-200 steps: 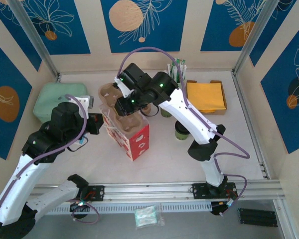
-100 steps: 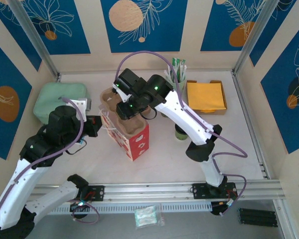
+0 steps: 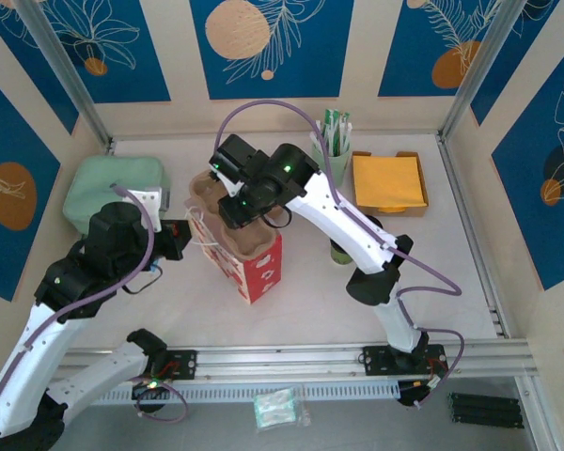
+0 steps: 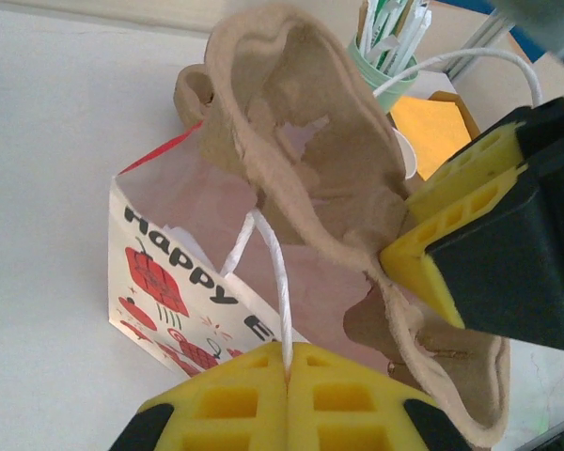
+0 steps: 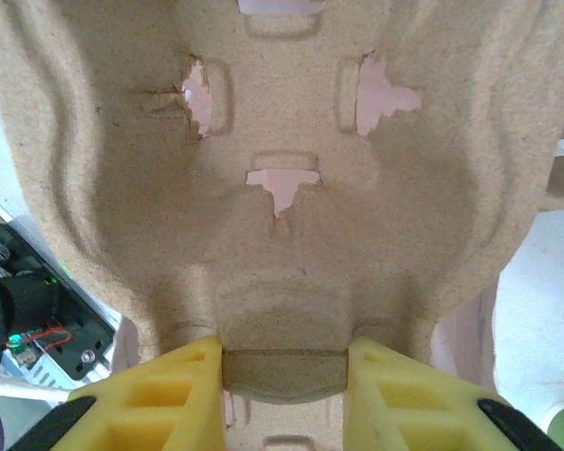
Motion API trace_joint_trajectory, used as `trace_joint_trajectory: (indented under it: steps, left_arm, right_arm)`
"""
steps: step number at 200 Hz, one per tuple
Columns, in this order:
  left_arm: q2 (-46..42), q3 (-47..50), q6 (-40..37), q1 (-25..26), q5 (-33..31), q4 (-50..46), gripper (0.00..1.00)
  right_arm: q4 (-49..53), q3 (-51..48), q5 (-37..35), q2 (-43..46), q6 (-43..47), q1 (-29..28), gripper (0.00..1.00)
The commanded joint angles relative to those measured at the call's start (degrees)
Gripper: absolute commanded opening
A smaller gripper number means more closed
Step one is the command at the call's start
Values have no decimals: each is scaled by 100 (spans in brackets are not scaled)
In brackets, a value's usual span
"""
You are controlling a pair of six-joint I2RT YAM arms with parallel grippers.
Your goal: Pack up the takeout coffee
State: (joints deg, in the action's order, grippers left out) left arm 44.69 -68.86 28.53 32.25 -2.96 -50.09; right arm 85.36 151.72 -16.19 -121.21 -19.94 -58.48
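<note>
Cardboard carrier (image 5: 282, 188): between right gripper's part-open jaws; part-way into paper bag (image 4: 160, 272)
Left gripper (image 4: 287, 352): jaws together on bag's white handle (image 4: 268, 263)
Coffee cup (image 3: 341, 250): lidded; on table (image 3: 310, 301) right of bag; not yet packed
Remaining: seat carrier; load cup

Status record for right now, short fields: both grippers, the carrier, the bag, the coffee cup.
left gripper: shut on the bag handle
right gripper: part open around the edge of the cup carrier
cup carrier: tilted at the open mouth of the paper bag; how far in is unclear
paper bag: upright on the table, mouth open
coffee cup: on the table right of the bag, outside the carrier, not yet packed
</note>
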Motion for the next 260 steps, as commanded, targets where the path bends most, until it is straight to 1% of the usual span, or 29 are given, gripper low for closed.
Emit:
trace_joint_trajectory:
  steps: [1, 47, 82, 158, 189, 260]
  left_arm:
    - [-47, 65, 50, -46, 119, 109, 0]
    - [-48, 100, 49, -47, 125, 109, 0]
    - [-51, 108, 44, -51, 109, 105, 0]
    - [-87, 84, 43, -50, 27, 43, 0]
    - [-93, 75, 49, -49, -29, 17, 0]
    - [-46, 74, 72, -52, -29, 9, 0]
  right_arm:
    - [-176, 244, -17, 39, -117, 12, 30]
    - [-492, 223, 85, 98, -221, 83, 30]
    - [-657, 29, -25, 44, -201, 91, 29]
    - [-612, -511, -427, 115, -41, 4, 29]
    - [-552, -557, -506, 147, -22, -48, 29]
    - [-263, -493, -421, 133, -25, -75, 29]
